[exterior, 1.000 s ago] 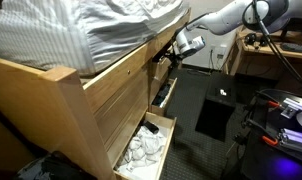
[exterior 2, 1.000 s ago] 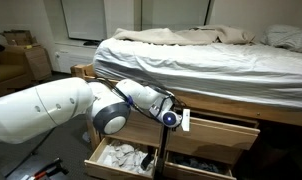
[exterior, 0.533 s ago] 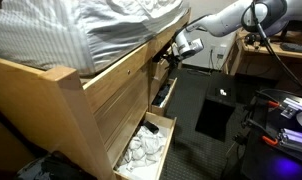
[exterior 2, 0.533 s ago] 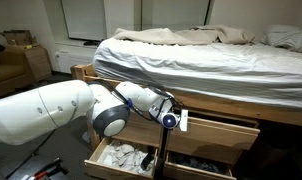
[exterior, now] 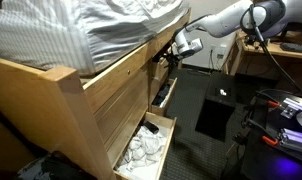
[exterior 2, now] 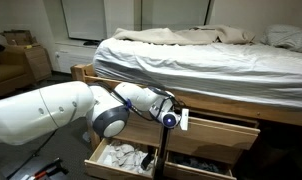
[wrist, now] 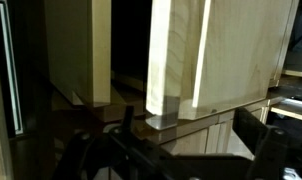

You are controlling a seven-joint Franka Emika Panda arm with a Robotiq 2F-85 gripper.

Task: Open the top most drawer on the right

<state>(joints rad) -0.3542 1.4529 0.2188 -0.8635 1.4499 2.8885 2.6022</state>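
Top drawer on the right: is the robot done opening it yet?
Not yet. Done: the gripper is up at the top drawer, at its edge. In hand: getting a hold; the fingers are still open, not shut on it. Left: the pull itself, since this drawer looks only partly out, while the bottom drawer with white cloth in it sits far out.

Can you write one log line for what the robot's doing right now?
gripper: at top right drawer edge | grip: open | lower drawer: open, white fabric inside
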